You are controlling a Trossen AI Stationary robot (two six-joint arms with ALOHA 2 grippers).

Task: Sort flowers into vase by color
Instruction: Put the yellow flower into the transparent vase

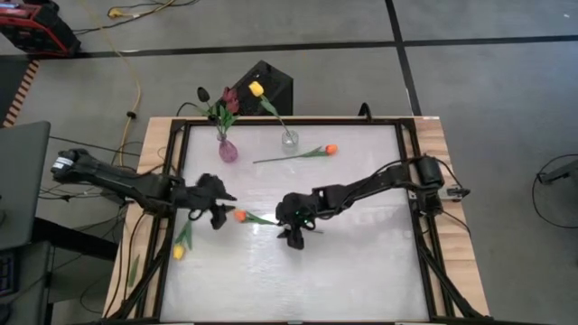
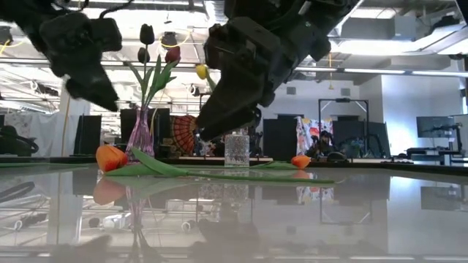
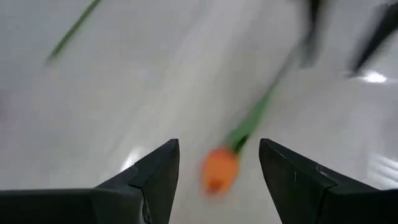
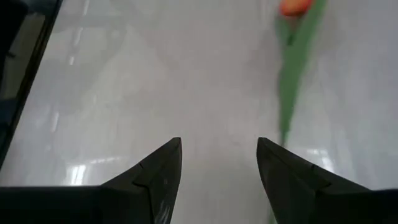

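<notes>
An orange tulip (image 1: 239, 216) lies flat on the white table, its green stem (image 1: 262, 218) running toward the right. My left gripper (image 1: 219, 209) hovers open just left of its head (image 3: 219, 169), touching nothing. My right gripper (image 1: 291, 231) hangs open near the stem's end (image 4: 291, 81), also clear of it. Farther back lies a second orange tulip (image 1: 330, 149). A yellow tulip (image 1: 179, 252) lies by the left rail. The purple vase (image 1: 228, 151) holds dark maroon tulips (image 1: 229, 99). The clear vase (image 1: 289, 140) holds a yellow one (image 1: 256, 88).
A black frame (image 1: 405, 171) runs around the table top. A black box (image 1: 266, 86) stands behind the far edge. Bare white surface (image 1: 361, 262) stretches across the near and right parts of the table. In the low view both arms hang above the near orange tulip (image 2: 110, 157).
</notes>
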